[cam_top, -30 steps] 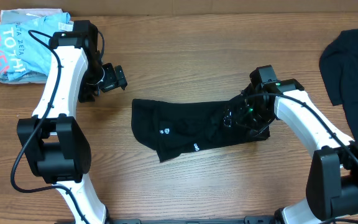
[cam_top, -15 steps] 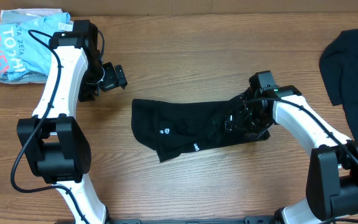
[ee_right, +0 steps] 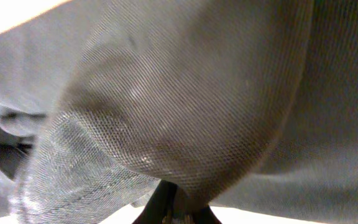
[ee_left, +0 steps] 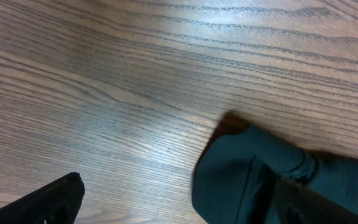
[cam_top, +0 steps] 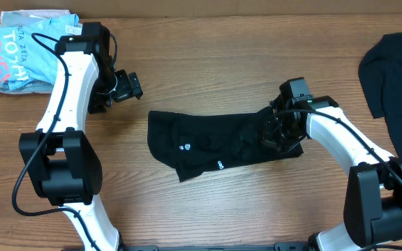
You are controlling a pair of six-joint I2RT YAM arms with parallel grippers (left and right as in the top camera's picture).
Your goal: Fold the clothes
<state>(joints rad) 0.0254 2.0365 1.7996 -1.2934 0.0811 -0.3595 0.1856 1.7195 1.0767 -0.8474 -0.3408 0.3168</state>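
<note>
A black T-shirt point(cam_top: 208, 143) lies bunched into a long strip at the middle of the table, small white logo prints showing on it. My right gripper point(cam_top: 276, 134) is down on its right end, shut on a fold of the fabric. In the right wrist view the woven cloth point(ee_right: 185, 93) fills the frame and runs into the closed jaws point(ee_right: 176, 210). My left gripper point(cam_top: 128, 85) hangs open above bare wood, up and left of the shirt. The left wrist view shows the shirt's left end point(ee_left: 260, 174) near one of its wide-apart fingers point(ee_left: 51, 199), untouched.
A light blue printed garment point(cam_top: 19, 49) sits in a heap at the far left corner. Another black garment point(cam_top: 396, 77) lies at the right edge, partly out of frame. Bare wooden table point(cam_top: 208, 209) surrounds the shirt.
My right gripper has closed on the shirt's right end, and the fabric there has bunched slightly. The left arm has not moved.
</note>
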